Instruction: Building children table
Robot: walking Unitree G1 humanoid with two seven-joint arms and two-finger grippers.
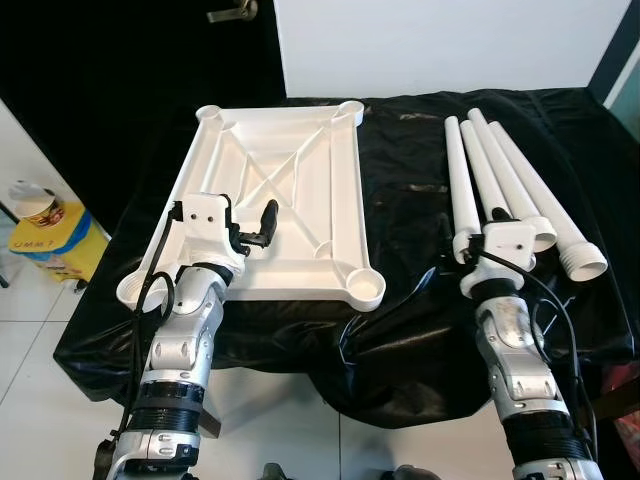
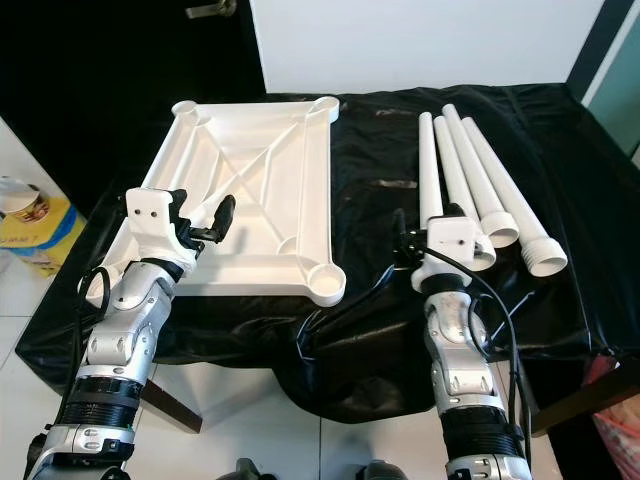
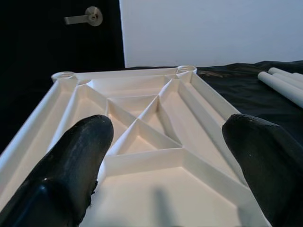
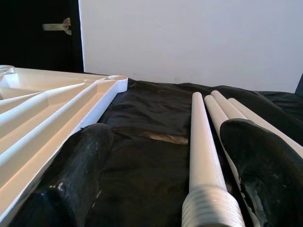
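Tabletop [image 1: 300, 190], a white plastic panel lying upside down with its ribbed underside and four corner sockets facing up, rests on a black cloth [image 1: 410, 200] draped over a low surface. Starting at the fingers: the left gripper [image 3: 165, 156] has its two black fingers spread wide, empty, hovering just above the panel's near edge, aimed along the crossing ribs. The right gripper [image 4: 161, 175] is likewise spread and empty, poised at the near ends of four white legs [image 1: 500, 185], which lie side by side on the cloth to the right of the panel; at least two show ridged, threaded ends [image 4: 210, 210] nearest the robot. Both parts look like light, stiff, smooth moulded plastic, likely slippery on the round tubes, so a leg is probably best pinched across its shaft just above the thread, and the panel held by its rim or a rib. Beyond the cloth stand a white wall and a dark door with a metal handle [image 3: 85, 16]. On the floor at left sits a yellow box [image 1: 55, 245] with small writing, too blurred to read.
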